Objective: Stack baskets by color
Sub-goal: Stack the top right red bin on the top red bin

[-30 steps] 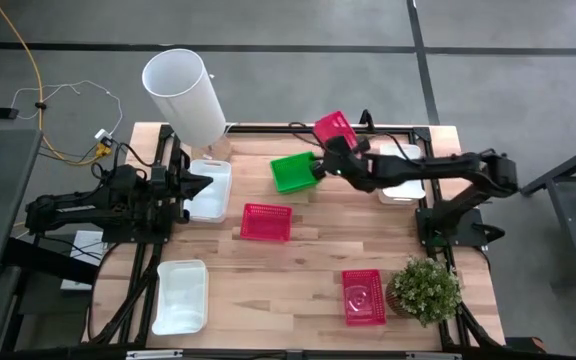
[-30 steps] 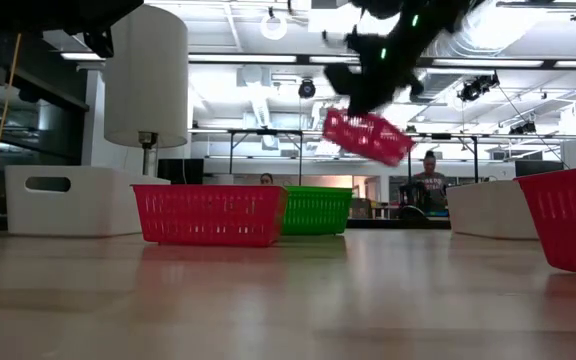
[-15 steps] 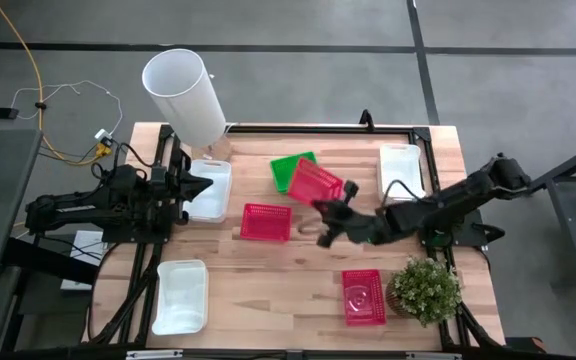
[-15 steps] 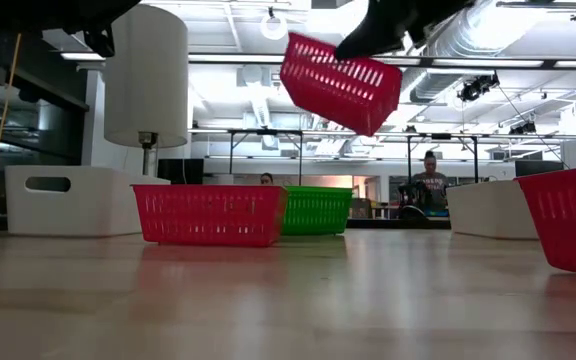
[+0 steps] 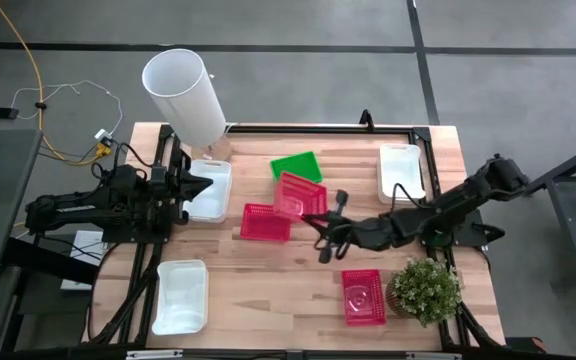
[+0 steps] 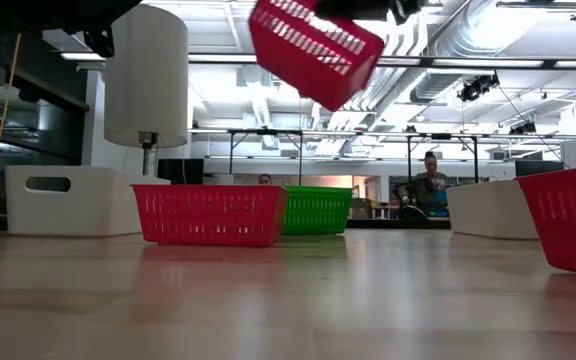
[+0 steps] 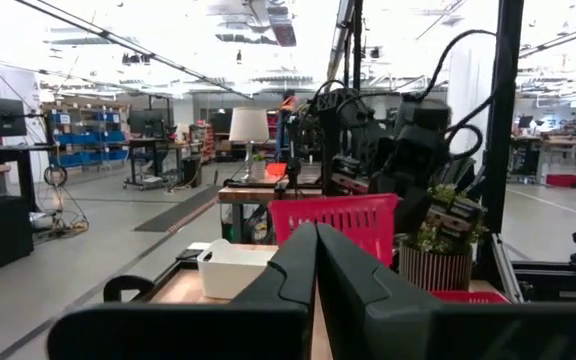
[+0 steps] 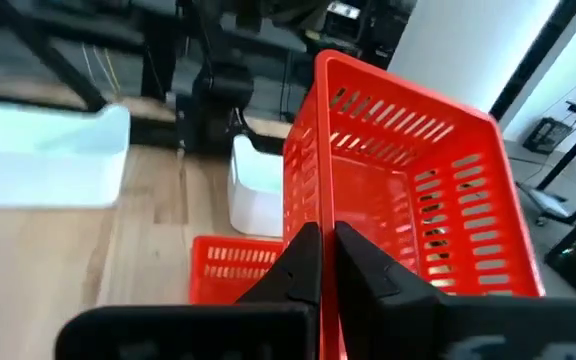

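My right gripper [image 5: 316, 215] is shut on a red basket [image 5: 300, 195], which it holds tilted in the air [image 6: 313, 45] over a second red basket [image 5: 266, 222] standing on the table. Behind them stands a green basket [image 5: 296, 165]. White baskets sit at the far left [image 5: 211, 190], far right [image 5: 401, 170] and near left [image 5: 181, 295]. A third red basket [image 5: 364, 297] stands near the front, beside the plant. My left gripper [image 5: 206, 184] waits shut at the table's left, above the far-left white basket. My right gripper pinches one wall of the red basket at its rim [image 8: 306, 215], one finger outside and one inside the basket. The fingers come nearly level, slanting in from the table's right and near side. The basket is lifted clear and tipped, its open side turned toward the gripper.
A tall white cylinder [image 5: 183, 95] stands at the far left corner. A small potted plant [image 5: 426, 290] sits at the near right, close under my right arm. Bare wood lies in the middle and near part of the table.
My right gripper has swung from the far side, beyond the green basket, toward the near edge and a little left, turning and rolling as it went. The red basket has travelled with it, lifted clear, and now hangs tipped over the red basket on the table.
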